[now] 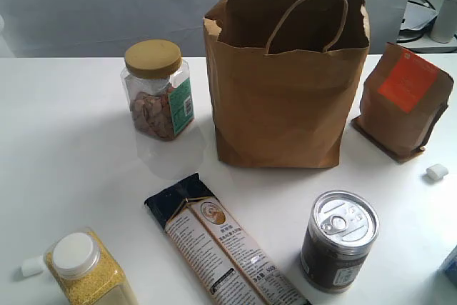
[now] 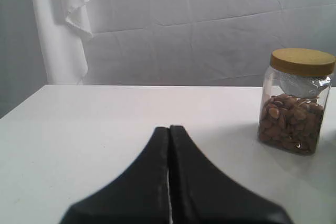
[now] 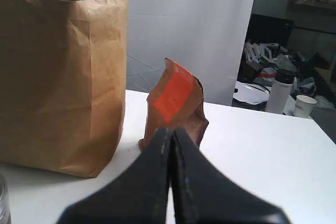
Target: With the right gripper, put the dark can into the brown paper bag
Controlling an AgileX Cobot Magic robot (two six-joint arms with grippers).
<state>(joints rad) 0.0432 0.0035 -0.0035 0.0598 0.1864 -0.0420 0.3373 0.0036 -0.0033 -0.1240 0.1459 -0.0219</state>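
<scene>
The dark can (image 1: 339, 241) stands upright on the white table (image 1: 64, 141), with its long axis vertical and the silver pull-tab lid on top. It is in front of the brown paper bag (image 1: 285, 98), well apart from it, on the side where your right arm works, so that arm is the nearer one.

The right gripper (image 3: 170, 182) has its fingers pressed together and holds nothing. It points at the brown pouch with orange label (image 3: 176, 103), which is beside the bag. In the right wrist view only a thin sliver at the edge, on the bag's side, may be the can. I judge that you must turn the pincer toward that side and spread the fingers before you come down around the can.

The bag is open at the top. I see nothing inside, but its bottom is hidden. The can is sealed.

The left gripper (image 2: 169, 182) is also pressed together and empty. It faces empty table, to the left of the clear jar of nuts (image 2: 296, 108).
</scene>
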